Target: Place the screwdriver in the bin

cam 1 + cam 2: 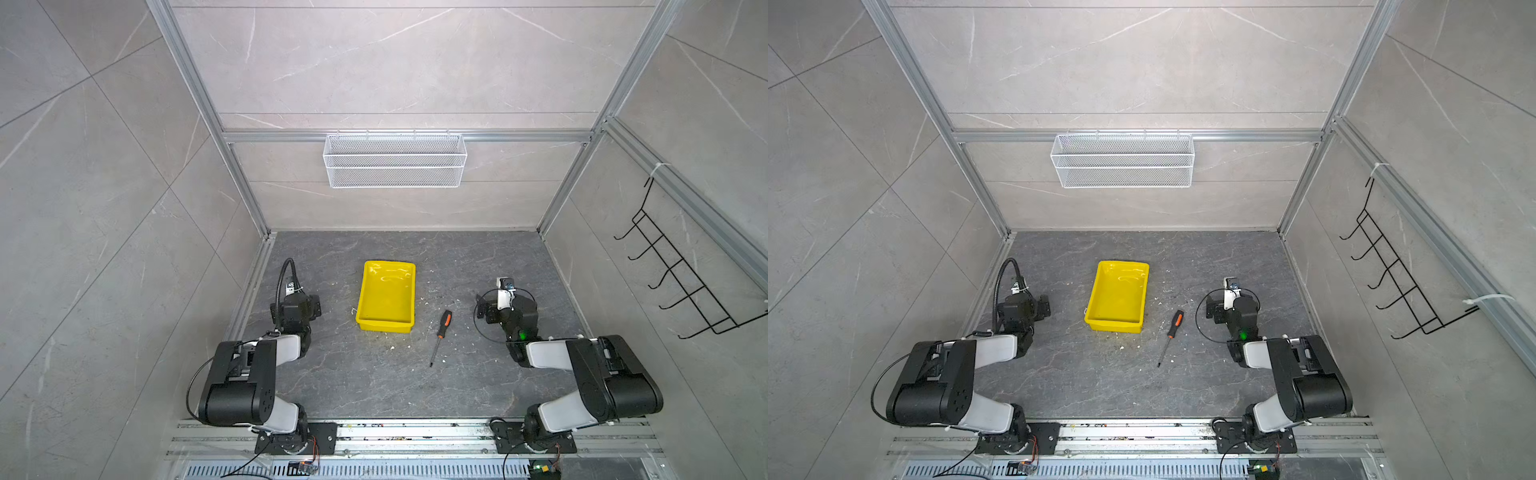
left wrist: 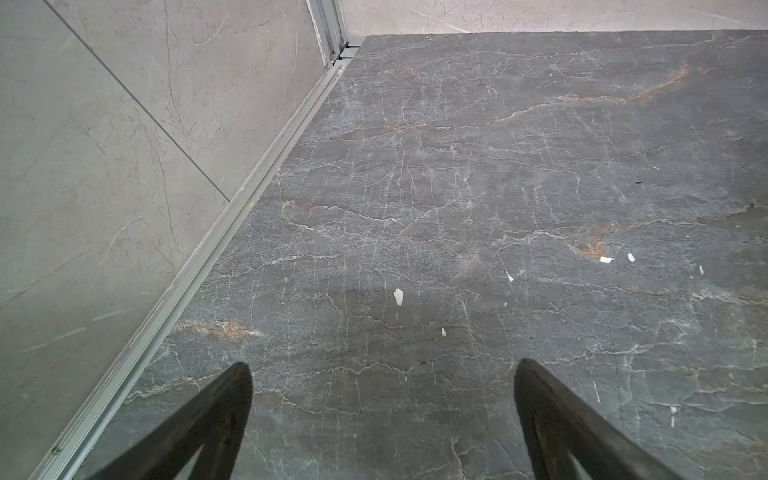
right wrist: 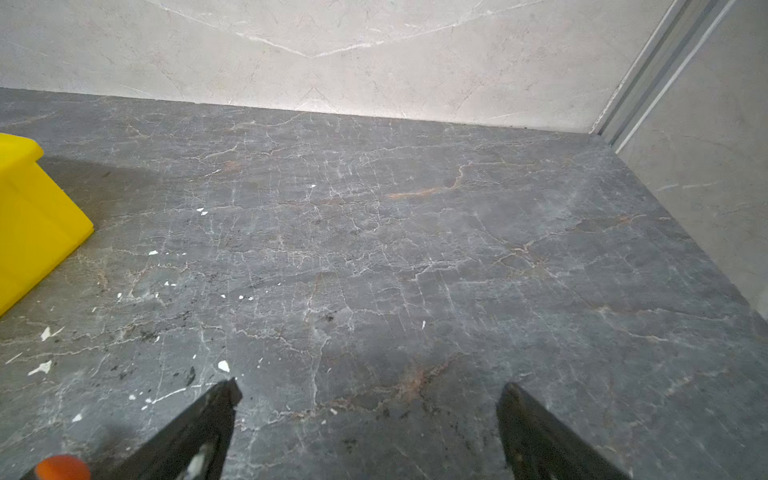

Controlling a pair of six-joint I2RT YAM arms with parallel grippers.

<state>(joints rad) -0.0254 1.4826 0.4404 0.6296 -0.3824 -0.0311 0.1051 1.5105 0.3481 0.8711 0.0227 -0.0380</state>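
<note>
Dark grey stone-look table (image 1: pixel 374 386), walled on three sides; white mesh basket (image 1: pixel 395 160) hangs on the back-wall rail, black wire hook rack (image 1: pixel 681 274) on the right wall. Yellow bin (image 1: pixel 384 326) (image 1: pixel 1115 326) sits about mid-table, roughly halfway between back and front edges, nothing inside; one corner shows in the right wrist view (image 3: pixel 33 224). Screwdriver (image 1: pixel 439 338) (image 1: pixel 1168 341) lies flat on the table just off the bin's front right corner, not touching it, orange-black handle toward the back edge, tip toward the front edge. Left gripper (image 2: pixel 382 365) near the left edge, jaws spread wide, nothing between them. Right gripper (image 3: pixel 370 384) toward the right edge, jaws fully apart, empty; the handle's orange end (image 3: pixel 62 467) shows outside one finger. White flecks (image 3: pixel 223 365) scattered on the surface
</note>
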